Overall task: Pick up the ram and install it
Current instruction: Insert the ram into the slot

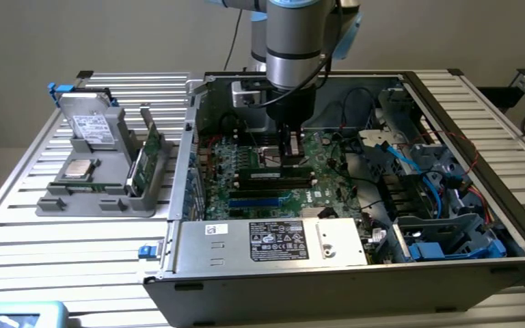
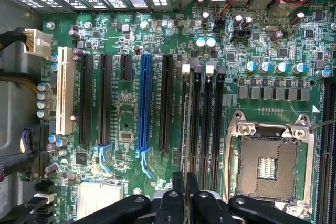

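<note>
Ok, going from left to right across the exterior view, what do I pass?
Gray parts holder → upright green card standing in it → computer case's left wall → claw, shut on the ram, over the motherboard → blue cables → drive cage at the case's right end.

arm (image 1: 292, 41): upright, wrist down | hand (image 2: 185, 184): pinched on the ram (image 2: 184, 124)

Soft, even room light — the slatted table (image 1: 25, 239) gleams pale toward eight o'clock, the case (image 1: 244, 294) interior darker, lightly shadowed.
</note>
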Robot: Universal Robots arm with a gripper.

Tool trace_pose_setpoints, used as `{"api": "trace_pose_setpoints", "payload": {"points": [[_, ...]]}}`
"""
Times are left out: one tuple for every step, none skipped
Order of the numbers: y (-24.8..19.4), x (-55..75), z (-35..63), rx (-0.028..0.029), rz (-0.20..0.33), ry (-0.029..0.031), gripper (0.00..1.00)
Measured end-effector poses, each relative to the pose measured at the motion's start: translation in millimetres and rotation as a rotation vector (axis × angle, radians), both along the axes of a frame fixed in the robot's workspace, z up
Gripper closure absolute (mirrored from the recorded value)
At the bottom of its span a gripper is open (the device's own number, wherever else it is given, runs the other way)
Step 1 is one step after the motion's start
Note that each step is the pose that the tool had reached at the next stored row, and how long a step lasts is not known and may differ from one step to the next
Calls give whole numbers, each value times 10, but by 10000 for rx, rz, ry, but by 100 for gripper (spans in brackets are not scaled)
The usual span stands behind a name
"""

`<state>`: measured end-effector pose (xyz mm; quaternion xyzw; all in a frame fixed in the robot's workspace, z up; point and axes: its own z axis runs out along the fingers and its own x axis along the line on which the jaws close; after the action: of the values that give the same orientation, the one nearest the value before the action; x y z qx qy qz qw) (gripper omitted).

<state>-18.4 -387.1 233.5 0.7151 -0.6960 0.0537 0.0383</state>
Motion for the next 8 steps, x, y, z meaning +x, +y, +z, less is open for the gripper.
{"api": "trace_pose_setpoints", "payload": {"points": [[0, 0, -1, 2, 0, -5, 86], [0, 0, -2, 3, 0, -9, 86], [0, 0, -5, 4, 0, -11, 86], [0, 0, -8, 5, 0, -13, 86], [0, 0, -11, 5, 0, -14, 86], [0, 0, -14, 3, 0, -13, 86], [0, 0, -17, 3, 0, -14, 86], [0, 0, -19, 2, 0, -13, 86]]}}
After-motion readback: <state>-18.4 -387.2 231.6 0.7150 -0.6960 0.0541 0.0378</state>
